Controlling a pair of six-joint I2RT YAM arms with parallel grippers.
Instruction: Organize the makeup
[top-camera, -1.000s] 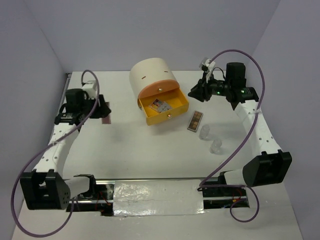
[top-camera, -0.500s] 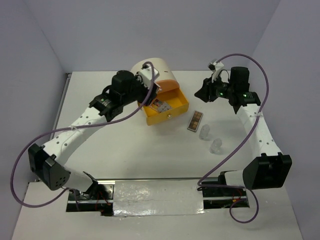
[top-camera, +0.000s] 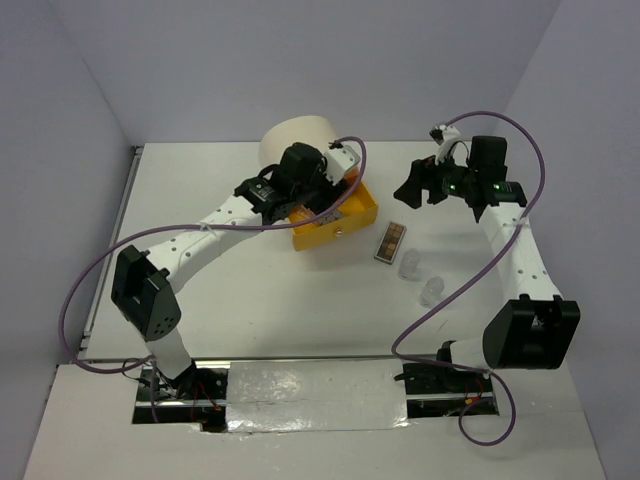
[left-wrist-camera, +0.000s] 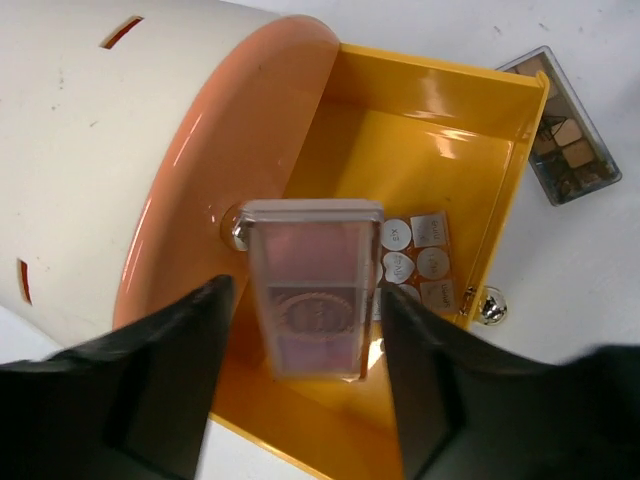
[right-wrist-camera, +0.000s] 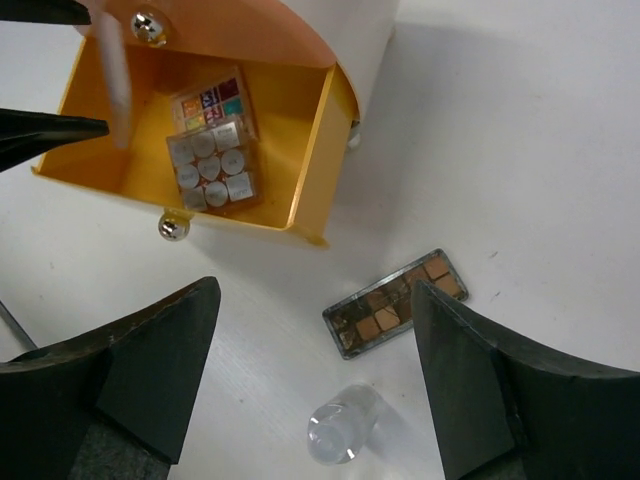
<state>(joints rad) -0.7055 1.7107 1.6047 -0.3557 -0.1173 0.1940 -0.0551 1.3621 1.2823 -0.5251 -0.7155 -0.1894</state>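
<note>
The yellow plastic drawer (top-camera: 322, 238) stands pulled out before the cream cylindrical unit (top-camera: 290, 140), a clear case of round silver pans (right-wrist-camera: 212, 165) and, further in, a small square multicoloured palette (right-wrist-camera: 210, 102) lying inside it, the pinkish flat palette (left-wrist-camera: 312, 290) in the left gripper (left-wrist-camera: 305, 330) above them, while on the white table (top-camera: 250, 290) right of the drawer lies the long brown palette (top-camera: 391, 241), with two clear little bottles (top-camera: 410, 263) just nearer.

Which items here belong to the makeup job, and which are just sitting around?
Job: cream unit, pink palette, brown palette, two bottles, grey-white palette and colourful palette in the drawer.
Lying about: silvery strip.
</note>
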